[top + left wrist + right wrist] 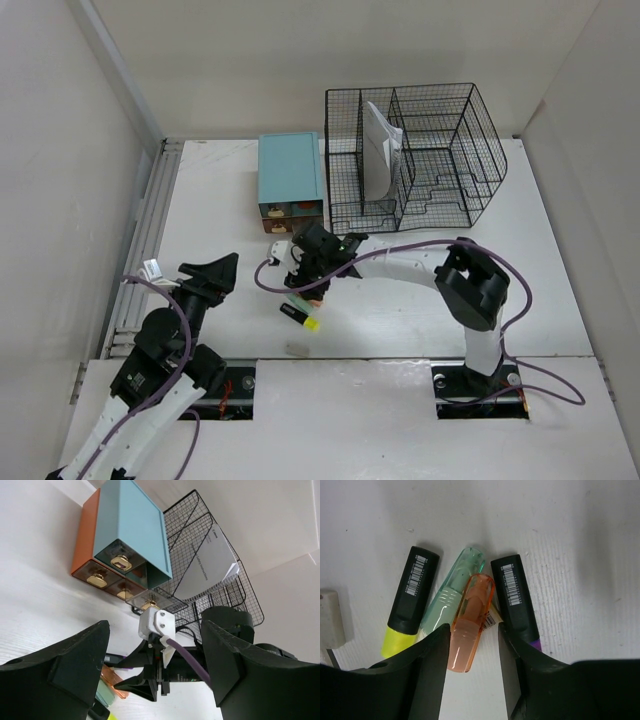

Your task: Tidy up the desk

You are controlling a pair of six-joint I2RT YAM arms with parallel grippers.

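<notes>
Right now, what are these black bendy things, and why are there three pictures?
They are two robot arms. One picture looks down from above: left arm, right arm, on a white desk. The other two come from small cameras on each wrist. On the desk stand a teal drawer box and a wire rack holding paper. Four highlighters lie together, near a small white block. The right arm's jaws stand open on either side of the orange highlighter. The left arm's jaws are open, holding nothing.
</notes>
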